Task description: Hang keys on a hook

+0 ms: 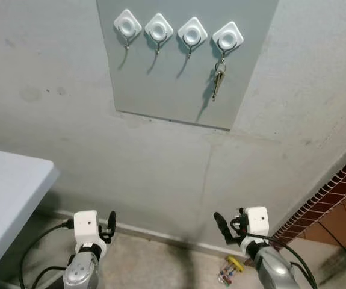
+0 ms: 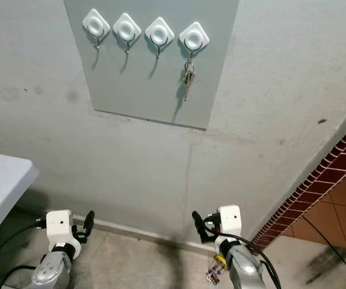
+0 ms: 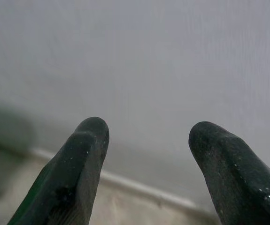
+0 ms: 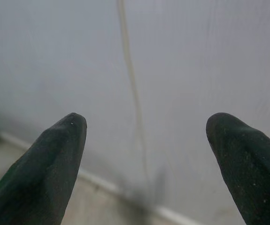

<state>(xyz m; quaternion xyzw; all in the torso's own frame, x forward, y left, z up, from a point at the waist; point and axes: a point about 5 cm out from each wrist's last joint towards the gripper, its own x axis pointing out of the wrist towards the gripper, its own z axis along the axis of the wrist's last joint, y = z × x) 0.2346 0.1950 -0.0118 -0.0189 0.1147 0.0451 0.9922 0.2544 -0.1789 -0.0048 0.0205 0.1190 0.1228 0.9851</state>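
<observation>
Hanging from the rightmost hook (image 1: 227,40) on the grey wall panel (image 1: 160,90), keys (image 1: 218,82), both arms low, left wrist view, left gripper (image 3: 146,140) parted and empty, right wrist view, right gripper (image 4: 144,136) spread wide, empty.

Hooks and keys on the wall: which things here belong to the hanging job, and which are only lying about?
Belong to the job:
- keys, hanging on the rightmost hook
- three free hooks
- grey panel
- left gripper and right gripper, both open, low

Lying about:
- white table
- small colourful object on floor
- brick strip
</observation>
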